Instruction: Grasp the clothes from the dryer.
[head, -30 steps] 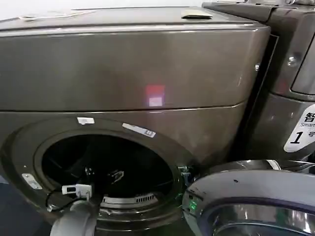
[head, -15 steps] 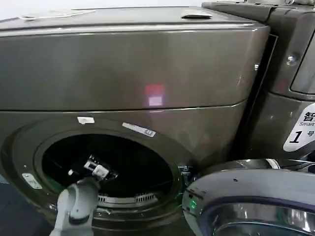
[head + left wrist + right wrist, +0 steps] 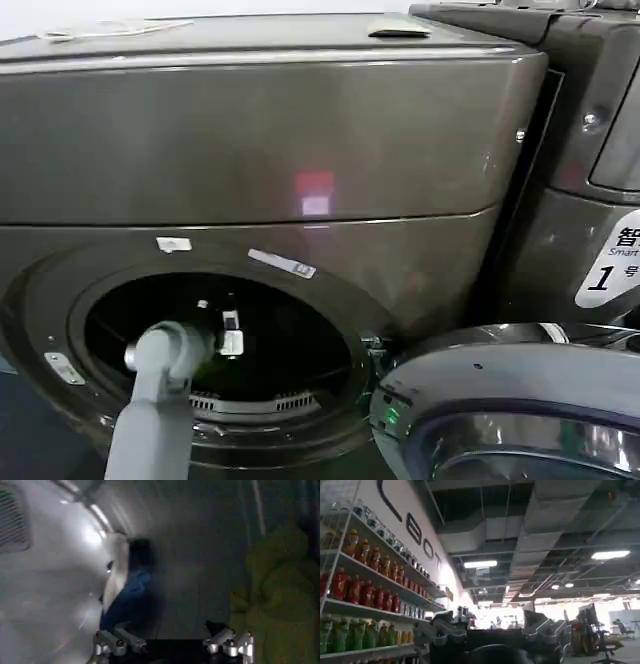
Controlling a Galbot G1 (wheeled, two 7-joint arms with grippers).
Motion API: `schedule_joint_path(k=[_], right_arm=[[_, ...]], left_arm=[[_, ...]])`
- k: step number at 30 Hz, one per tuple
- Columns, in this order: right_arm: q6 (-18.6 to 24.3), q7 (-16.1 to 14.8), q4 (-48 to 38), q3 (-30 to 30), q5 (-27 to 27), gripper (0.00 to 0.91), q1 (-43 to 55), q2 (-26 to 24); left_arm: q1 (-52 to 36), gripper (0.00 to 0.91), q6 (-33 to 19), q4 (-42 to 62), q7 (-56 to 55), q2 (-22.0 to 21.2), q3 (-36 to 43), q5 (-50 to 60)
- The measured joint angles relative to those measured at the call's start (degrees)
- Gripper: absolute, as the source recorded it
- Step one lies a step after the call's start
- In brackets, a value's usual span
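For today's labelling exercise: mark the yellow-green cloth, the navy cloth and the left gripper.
yellow-green cloth [image 3: 272,590], left wrist view, middle of the bundle.
navy cloth [image 3: 125,602], left wrist view, its blue fold.
left gripper [image 3: 175,645], left wrist view, midway between fingertips.

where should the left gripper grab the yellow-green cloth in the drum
Probably its bunched upper folds, coming straight in through the porthole. The yellow-green cloth lies heaped against the drum wall, and the open left gripper sits just short of it.
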Motion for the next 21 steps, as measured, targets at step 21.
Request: schedule_joint_path(k=[21], right_arm=[[0.0, 0.0, 0.6, -0.5, -0.4, 0.907, -0.2, 0.4]], left_arm=[[1.5, 0.907, 1.4, 3.9, 0.7, 0.5, 0.8, -1.6]])
